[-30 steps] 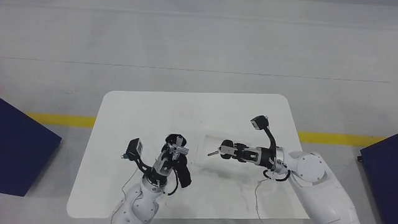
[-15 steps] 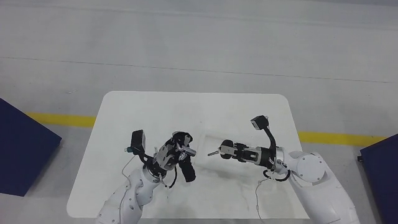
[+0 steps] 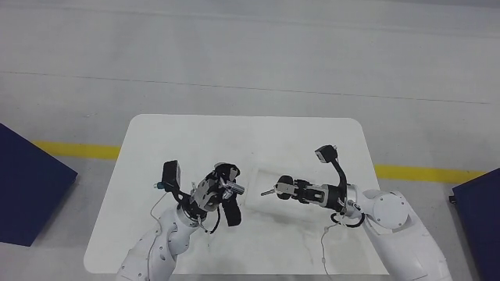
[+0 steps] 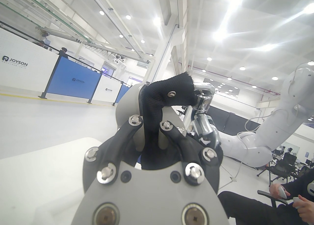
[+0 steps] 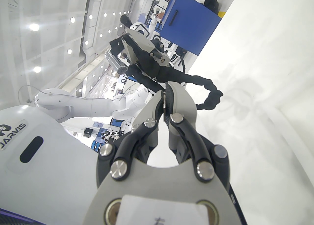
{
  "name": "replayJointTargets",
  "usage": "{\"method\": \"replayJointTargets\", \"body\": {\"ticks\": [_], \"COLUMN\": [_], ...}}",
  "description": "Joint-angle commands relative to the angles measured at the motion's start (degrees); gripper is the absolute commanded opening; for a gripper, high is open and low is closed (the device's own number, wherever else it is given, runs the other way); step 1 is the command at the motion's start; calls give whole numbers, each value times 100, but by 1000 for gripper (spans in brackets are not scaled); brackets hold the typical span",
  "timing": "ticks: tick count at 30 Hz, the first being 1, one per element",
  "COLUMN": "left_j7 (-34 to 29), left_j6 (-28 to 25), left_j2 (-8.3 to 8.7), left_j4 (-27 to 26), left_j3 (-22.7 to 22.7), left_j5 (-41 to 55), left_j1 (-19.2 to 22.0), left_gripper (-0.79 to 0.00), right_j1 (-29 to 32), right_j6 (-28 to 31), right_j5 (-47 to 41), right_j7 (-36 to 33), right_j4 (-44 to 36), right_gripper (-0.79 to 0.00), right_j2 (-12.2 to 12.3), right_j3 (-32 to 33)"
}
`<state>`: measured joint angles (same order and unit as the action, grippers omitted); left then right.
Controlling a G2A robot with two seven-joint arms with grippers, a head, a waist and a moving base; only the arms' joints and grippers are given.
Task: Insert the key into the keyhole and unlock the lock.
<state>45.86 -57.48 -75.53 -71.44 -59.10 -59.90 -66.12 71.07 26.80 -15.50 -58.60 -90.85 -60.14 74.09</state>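
Left claw [image 3: 219, 189], clamping the lock [image 5: 115, 62], is swinging its keyhole toward three o'clock, lining up with the key [image 3: 266, 193] pinched in right claw [image 5: 164, 91].

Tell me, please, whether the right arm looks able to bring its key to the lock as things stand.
Probably yes: the left gripper holds the lock raised, its round end turned toward the right gripper and its key; the gap between looks open, and the black cable droops away toward the table.
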Motion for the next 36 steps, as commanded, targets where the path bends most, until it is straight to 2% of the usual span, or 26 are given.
{"method": "replayJointTargets", "body": {"ticks": [1,3,5,12,20,29,36], "left_j7": [-84,238,418,1161,1926,2196,2186], "left_j6": [247,177,325,1066,1829,2098,2088], "left_j2": [6,-5,-20,-81,-58,12,20], "left_j4": [-38,-38,-16,-127,6,-43,-52], "left_j3": [-71,-81,-63,178,668,1166,1195], "left_j5": [-93,-149,-420,-728,-858,-125,-95], "left_j1": [-10,-69,-58,-51,137,284,291], "left_gripper": [-785,-785,-785,-785,-785,-785,-785], "right_j1": [0,41,107,337,492,512,485], "right_j6": [0,-83,-266,-955,-1602,-2071,-2013], "right_j5": [0,-39,-158,-1207,-2234,-2877,-2842], "right_j7": [0,123,298,391,391,446,445], "right_j4": [0,0,12,88,-77,-195,-204], "right_gripper": [-785,-785,-785,-785,-785,-785,-785], "right_j2": [0,-6,-14,-44,-93,-143,-146], "right_j3": [0,-11,-21,-62,-159,-240,-219]}}
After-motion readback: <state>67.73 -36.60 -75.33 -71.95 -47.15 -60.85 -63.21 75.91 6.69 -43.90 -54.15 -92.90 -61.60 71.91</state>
